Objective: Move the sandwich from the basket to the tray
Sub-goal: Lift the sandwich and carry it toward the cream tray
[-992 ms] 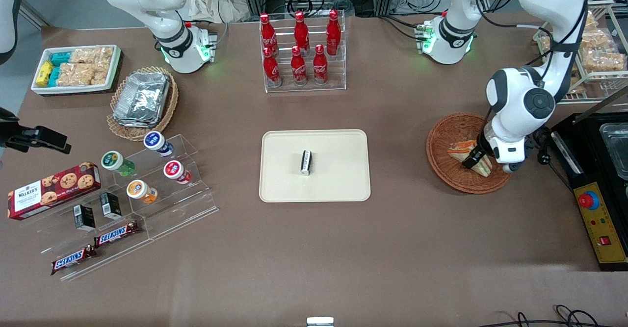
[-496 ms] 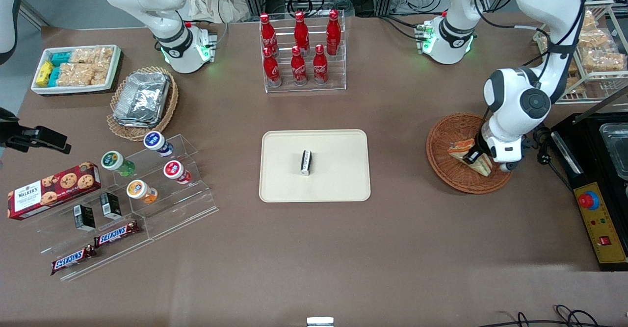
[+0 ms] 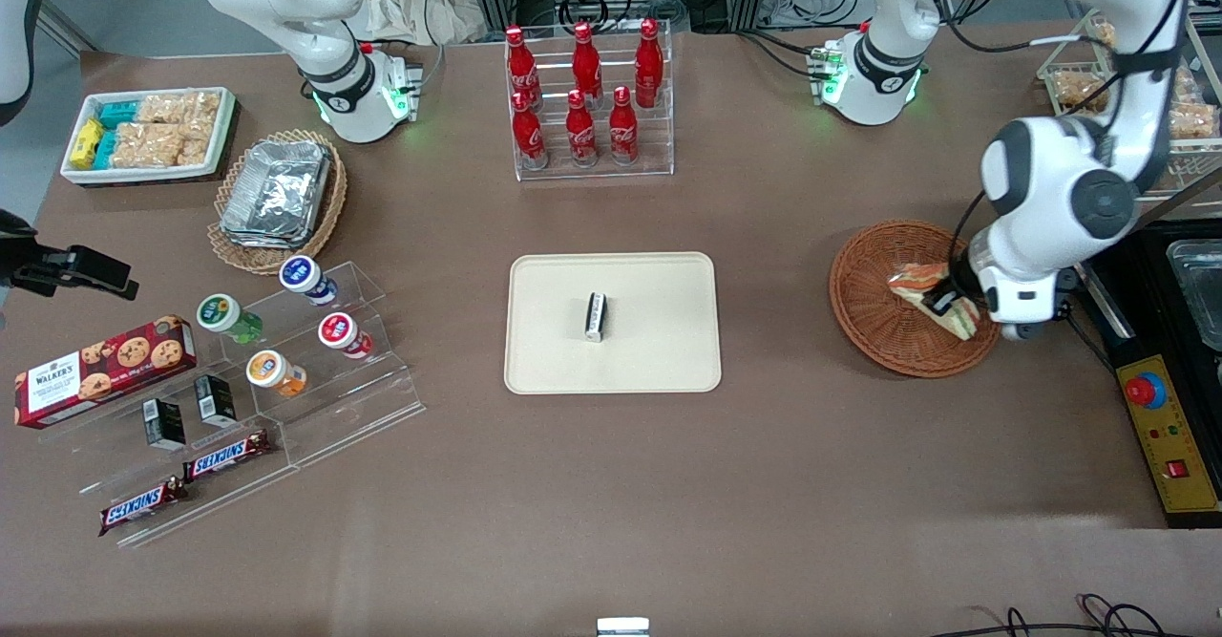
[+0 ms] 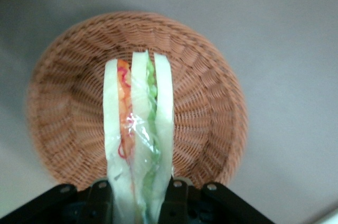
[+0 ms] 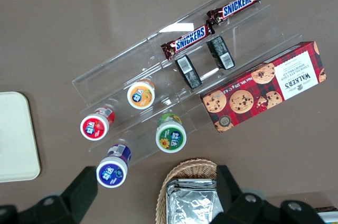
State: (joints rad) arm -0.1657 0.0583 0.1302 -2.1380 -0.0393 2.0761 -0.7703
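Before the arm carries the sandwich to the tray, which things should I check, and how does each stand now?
1. Tool shut on the sandwich: ok, a finger presses each outer slice.
2. Sandwich lifted free of the basket: cannot tell; the tool hangs over the basket.
3. Landing space on the tray: ok, bare areas exist.
4. Bar on the tray's middle: not ok, steer around it.
5. Table between basket and tray: ok, nothing stands there.

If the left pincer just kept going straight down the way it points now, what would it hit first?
Most likely the basket. The pincer is shut on the sandwich and points down over the basket's woven floor, so the sandwich's tip would probably touch the wicker first. How high it hangs above it is unclear.
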